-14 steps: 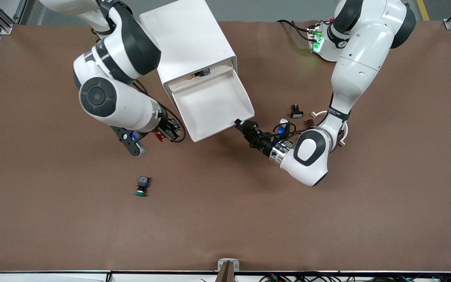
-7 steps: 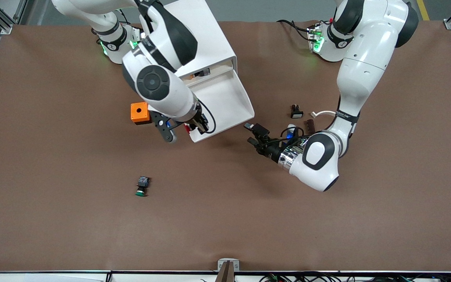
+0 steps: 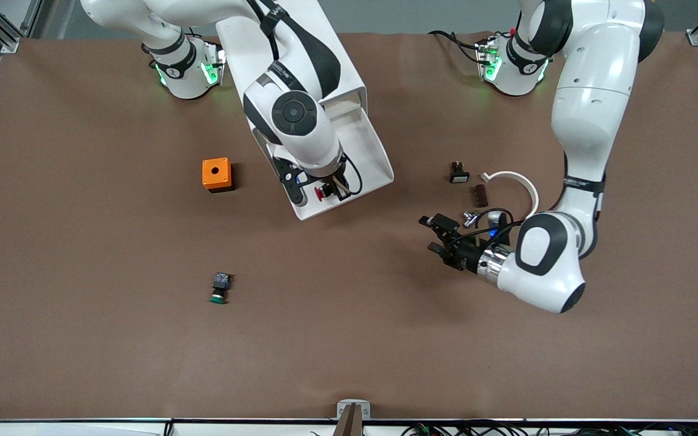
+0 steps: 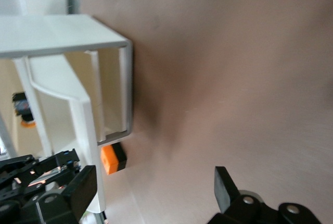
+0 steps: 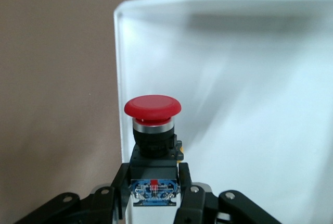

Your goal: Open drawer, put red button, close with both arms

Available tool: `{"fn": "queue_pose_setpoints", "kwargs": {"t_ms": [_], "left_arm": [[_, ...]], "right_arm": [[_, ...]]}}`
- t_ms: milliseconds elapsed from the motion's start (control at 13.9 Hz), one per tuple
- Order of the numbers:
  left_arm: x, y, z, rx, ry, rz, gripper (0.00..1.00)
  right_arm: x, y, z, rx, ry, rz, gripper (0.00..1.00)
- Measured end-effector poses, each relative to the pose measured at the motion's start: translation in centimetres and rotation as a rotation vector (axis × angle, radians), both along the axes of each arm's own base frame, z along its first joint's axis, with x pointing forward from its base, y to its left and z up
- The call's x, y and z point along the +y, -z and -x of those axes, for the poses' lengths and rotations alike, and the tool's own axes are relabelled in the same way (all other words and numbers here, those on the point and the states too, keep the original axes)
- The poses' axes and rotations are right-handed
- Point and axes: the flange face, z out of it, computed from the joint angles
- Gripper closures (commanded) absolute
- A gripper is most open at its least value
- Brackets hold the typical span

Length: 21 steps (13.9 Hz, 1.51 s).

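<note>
above the open drawer point(image 3: 349, 158), right gripper point(image 3: 326, 192) pinches the red button point(image 5: 153, 110) (cap outward); left gripper point(image 3: 436, 234) hangs wide, empty, over the table point(image 3: 82, 339).

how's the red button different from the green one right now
The red button is held in the shut right gripper over the open drawer; the green button lies loose on the table, nearer the front camera, untouched. The red one has a red cap; the green one a green cap. Both are small push-buttons with dark bodies.
</note>
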Motion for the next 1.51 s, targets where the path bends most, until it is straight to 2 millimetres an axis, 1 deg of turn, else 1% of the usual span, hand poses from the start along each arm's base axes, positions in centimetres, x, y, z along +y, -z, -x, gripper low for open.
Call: {"fn": "queue_pose_setpoints", "kwargs": {"t_ms": [72, 216, 288, 432, 504, 720, 792, 864, 1008, 1224, 1368, 1512], "left_arm": [[0.9, -1.0, -0.3, -0.037, 0.022, -0.028, 0.01], [2.5, -3.3, -0.5, -0.117, 0.093, -0.118, 0.01], [3.1, -4.4, -0.6, -0.15, 0.125, -0.166, 0.01], [4.1, -6.5, -0.7, -0.215, 0.187, -0.227, 0.01], [4.6, -7.5, -0.7, -0.25, 0.222, -0.245, 0.01], [5.4, -10.7, -0.7, -0.368, 0.355, -0.248, 0.01], [5.6, -12.0, -0.7, -0.408, 0.396, -0.243, 0.01], [5.9, -13.3, -0.6, -0.446, 0.435, -0.238, 0.01], [6.3, -15.9, -0.4, -0.53, 0.541, -0.219, 0.01], [6.8, -18.7, 0.0, -0.642, 0.729, -0.178, 0.01], [7.6, -21.0, 0.3, -0.712, 0.845, -0.161, 0.01], [8.8, -24.5, 0.8, -0.784, 0.968, -0.177, 0.01]], "right_arm": [[0.2, 0.5, 0.4, -0.004, 0.008, 0.005, 0.71], [0.3, 0.8, 0.6, -0.006, 0.019, 0.01, 0.52], [0.2, 0.7, 0.5, -0.006, 0.022, 0.01, 0.39], [0.0, 0.6, 0.2, -0.01, 0.029, 0.008, 0.04], [0.0, 0.2, -0.1, -0.016, 0.033, 0.002, 0.01], [-0.1, -1.9, -1.2, -0.047, 0.046, -0.025, 0.0], [-0.7, -3.0, -2.0, -0.054, 0.057, -0.03, 0.0], [-1.7, -4.2, -2.9, -0.055, 0.063, -0.028, 0.0], [-5.2, -6.7, -5.1, -0.031, 0.005, -0.006, 0.0], [-11.9, -9.8, -8.1, -0.018, -0.104, 0.001, 0.0], [-16.3, -11.5, -9.4, -0.018, -0.242, -0.005, 0.0], [-20.1, -13.1, -10.5, -0.036, -0.369, -0.029, 0.0]]}}
